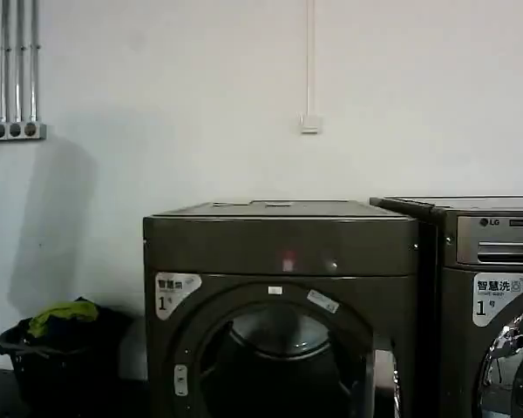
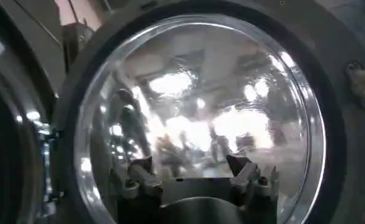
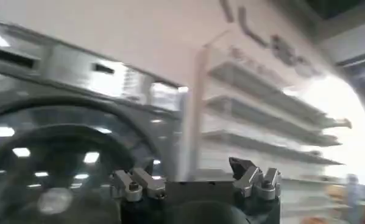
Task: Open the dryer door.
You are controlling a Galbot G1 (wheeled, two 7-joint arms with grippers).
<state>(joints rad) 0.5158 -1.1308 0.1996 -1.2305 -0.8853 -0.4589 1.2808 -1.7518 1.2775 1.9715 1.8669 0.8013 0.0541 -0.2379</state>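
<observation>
The dryer (image 1: 279,248) is the dark bronze-grey machine in the middle, with a white "1" sticker. Its round mouth (image 1: 279,357) is uncovered and dark inside. The dryer door (image 1: 385,374) stands swung out at the right of the mouth, seen edge-on as a chrome strip. In the left wrist view the dryer door (image 2: 200,91) is close ahead, a wide chrome ring around bulging tinted glass. My left gripper (image 2: 189,167) is open right in front of the glass, holding nothing. My right gripper (image 3: 191,175) is open and empty, facing another machine's round door (image 3: 48,158).
The LG-marked machine (image 1: 497,296) stands tight against the dryer's right side. A dark laundry basket (image 1: 61,348) with green cloth sits on the floor at the left by the wall. White shelves (image 3: 267,122) show beyond the right gripper.
</observation>
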